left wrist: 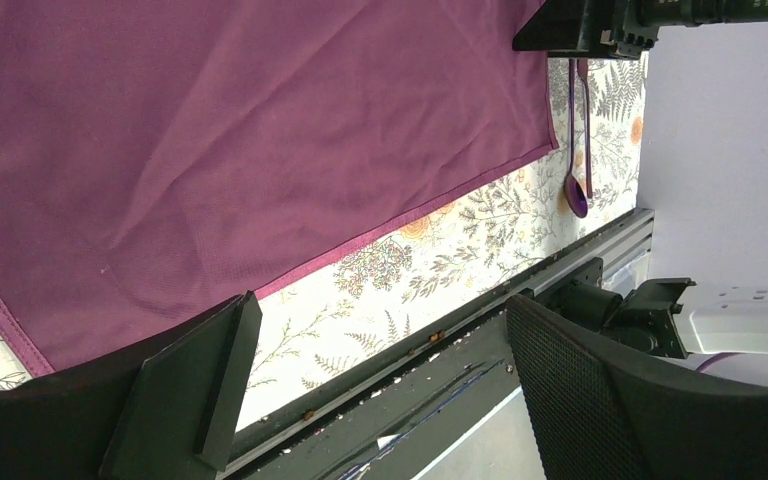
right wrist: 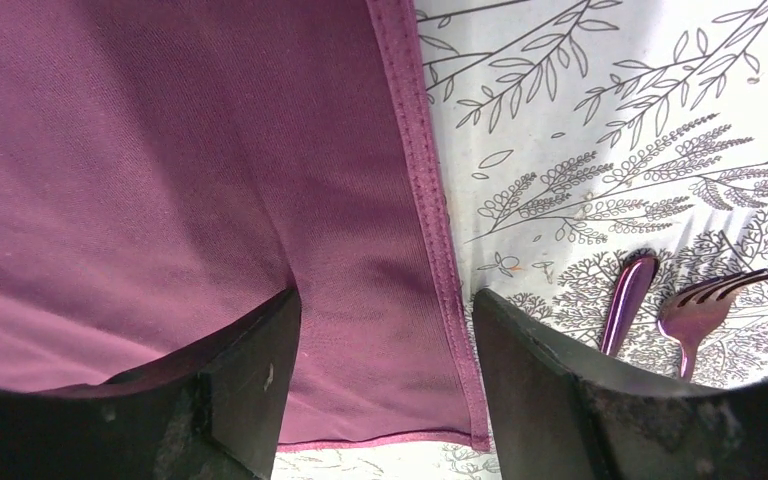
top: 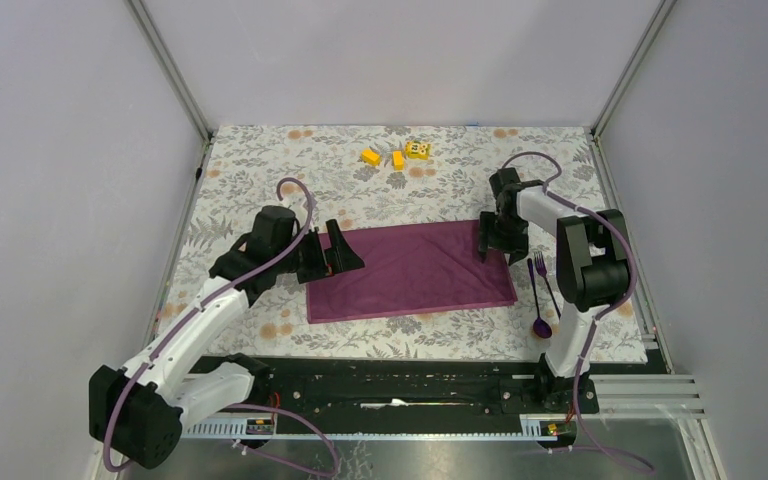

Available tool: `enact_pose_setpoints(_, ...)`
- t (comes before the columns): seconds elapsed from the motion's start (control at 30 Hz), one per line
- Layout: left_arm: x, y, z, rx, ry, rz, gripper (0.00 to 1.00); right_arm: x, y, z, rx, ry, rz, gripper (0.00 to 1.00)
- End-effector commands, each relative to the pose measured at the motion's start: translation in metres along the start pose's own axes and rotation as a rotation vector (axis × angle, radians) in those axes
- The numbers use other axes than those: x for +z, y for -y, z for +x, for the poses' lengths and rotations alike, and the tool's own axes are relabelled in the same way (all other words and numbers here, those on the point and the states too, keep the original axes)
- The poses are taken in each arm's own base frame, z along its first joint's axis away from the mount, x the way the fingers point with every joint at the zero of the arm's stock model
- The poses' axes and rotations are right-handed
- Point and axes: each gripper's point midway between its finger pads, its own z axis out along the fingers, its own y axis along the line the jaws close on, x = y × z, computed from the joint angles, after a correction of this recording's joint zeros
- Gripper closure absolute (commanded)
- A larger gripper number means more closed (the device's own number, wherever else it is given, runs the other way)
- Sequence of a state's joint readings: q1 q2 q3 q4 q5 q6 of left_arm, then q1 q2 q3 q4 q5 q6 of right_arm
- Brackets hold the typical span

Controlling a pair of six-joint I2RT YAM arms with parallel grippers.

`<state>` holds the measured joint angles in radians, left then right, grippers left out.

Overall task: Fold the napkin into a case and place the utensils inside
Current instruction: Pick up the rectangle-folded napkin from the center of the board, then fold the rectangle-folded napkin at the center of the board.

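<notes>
The plum-purple napkin [top: 410, 270] lies flat on the floral tablecloth, unfolded into a wide rectangle. My left gripper [top: 345, 255] hangs open at its left edge; in the left wrist view its fingers [left wrist: 380, 330] stand wide apart over the napkin's [left wrist: 210, 130] near hem. My right gripper [top: 495, 240] is low over the middle of the napkin's right edge. Its jaws [right wrist: 385, 320] straddle the hem, one finger on the napkin [right wrist: 160, 150], the other on the tablecloth, with a gap between. The spoon [top: 541, 325] and fork [top: 550, 290] lie side by side just right of the napkin.
Several small yellow blocks [top: 397, 155] sit at the back of the table. A black rail [top: 410, 385] runs along the near edge between the arm bases. Grey walls close in the table on three sides. The spoon's handle [right wrist: 628, 300] and the fork's tines [right wrist: 720, 290] lie close beside my right finger.
</notes>
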<state>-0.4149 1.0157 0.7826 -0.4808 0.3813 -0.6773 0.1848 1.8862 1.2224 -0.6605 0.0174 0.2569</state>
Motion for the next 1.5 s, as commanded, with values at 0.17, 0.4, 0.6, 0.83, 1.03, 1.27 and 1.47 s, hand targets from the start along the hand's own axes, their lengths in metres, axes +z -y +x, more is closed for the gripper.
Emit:
enact_pose_setpoints(0.17,-0.013,0.008,-0.009,0.046,0.052,0.015,0.01,0.029,-0.005,0.017,-0.029,-0.032,0.054,0.43)
enact_pose_setpoints(0.4,-0.014,0.01,-0.01,0.04,0.058,0.017,0.01,0.044,0.002,0.021,-0.064,-0.051,0.141,0.62)
enact_pose_setpoints(0.6,-0.014,0.008,-0.01,0.034,0.053,0.009,0.01,0.032,0.008,0.005,-0.115,0.004,0.182,1.0)
enact_pose_setpoints(0.83,-0.01,0.01,-0.009,0.021,0.037,0.021,0.01,0.006,0.032,-0.012,-0.151,0.079,0.313,1.0)
enact_pose_setpoints(1.03,-0.01,0.013,-0.008,0.025,0.022,0.034,0.01,-0.017,0.053,-0.031,-0.171,0.136,0.425,1.0)
enact_pose_setpoints(1.27,-0.013,0.01,-0.007,0.031,0.035,0.022,0.01,-0.03,0.012,-0.027,-0.234,0.151,0.255,1.0)
enact_pose_setpoints(1.47,-0.024,0.001,-0.016,0.063,0.1,-0.05,0.01,-0.045,-0.091,0.0,-0.344,0.141,-0.099,1.0)
